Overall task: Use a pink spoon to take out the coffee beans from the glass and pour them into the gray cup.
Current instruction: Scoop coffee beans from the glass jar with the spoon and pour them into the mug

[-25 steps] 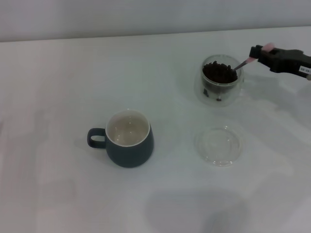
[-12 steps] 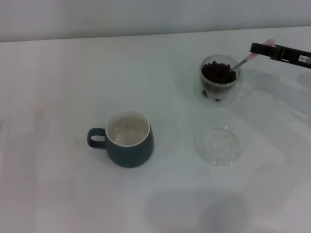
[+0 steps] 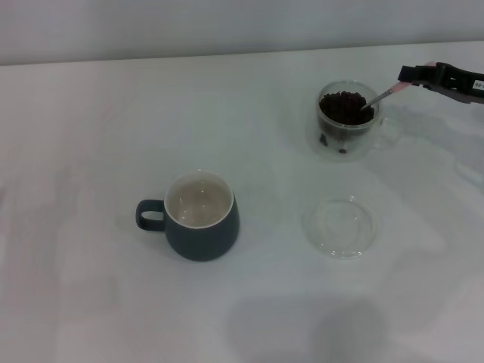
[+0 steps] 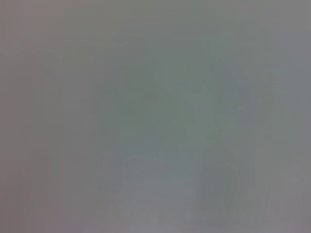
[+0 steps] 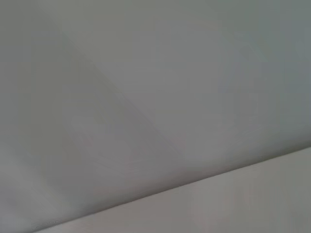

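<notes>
Pink spoon (image 3: 384,94) handle is pinched in my right gripper (image 3: 414,75), bowl dipped into the coffee beans (image 3: 345,107) in the glass (image 3: 346,121) just ahead. Lift crooked and beans spill long before the gray cup (image 3: 200,215), well off to the left and nearer me.

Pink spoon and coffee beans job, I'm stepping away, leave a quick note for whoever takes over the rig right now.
Right gripper: far right of the table, shut on the pink spoon, whose bowl sits in the coffee beans inside the glass.
Left gripper: not in view.
Gray cup: nearer the robot and to the left, upright, inside looks empty.
Clear round dish: flat on the table, between the glass and the robot.
Done: spoon grasped and dipped into the beans.
Left: lift a spoonful, carry it to the gray cup, tip it in, repeat.
</notes>
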Robot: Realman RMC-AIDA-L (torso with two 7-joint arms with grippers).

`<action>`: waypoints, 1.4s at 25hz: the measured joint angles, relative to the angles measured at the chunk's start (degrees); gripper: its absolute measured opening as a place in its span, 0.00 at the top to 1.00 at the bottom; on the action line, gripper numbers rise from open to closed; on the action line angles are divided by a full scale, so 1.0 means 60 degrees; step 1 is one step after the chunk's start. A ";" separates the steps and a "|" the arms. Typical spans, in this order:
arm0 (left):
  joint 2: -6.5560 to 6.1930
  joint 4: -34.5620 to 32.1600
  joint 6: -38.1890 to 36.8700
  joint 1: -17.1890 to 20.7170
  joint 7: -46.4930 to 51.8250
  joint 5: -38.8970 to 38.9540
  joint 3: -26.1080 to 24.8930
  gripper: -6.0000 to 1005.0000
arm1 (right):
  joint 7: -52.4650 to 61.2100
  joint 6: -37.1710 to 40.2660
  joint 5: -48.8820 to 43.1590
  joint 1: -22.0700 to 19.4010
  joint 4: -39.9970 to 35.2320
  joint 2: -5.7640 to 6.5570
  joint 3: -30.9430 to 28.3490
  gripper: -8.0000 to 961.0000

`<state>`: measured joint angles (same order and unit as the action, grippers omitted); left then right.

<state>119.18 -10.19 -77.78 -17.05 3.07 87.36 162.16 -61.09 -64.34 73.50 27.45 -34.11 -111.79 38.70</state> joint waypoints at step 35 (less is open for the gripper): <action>0.0000 0.0148 0.0000 -0.0052 -0.0096 -0.0003 0.0000 0.20 | 0.1991 -0.0130 0.0393 -0.0196 0.0560 0.0419 -0.0529 0.84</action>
<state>119.18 -9.30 -77.78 -17.36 2.50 87.34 162.16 -49.14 -65.12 75.86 26.27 -30.75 -109.28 35.53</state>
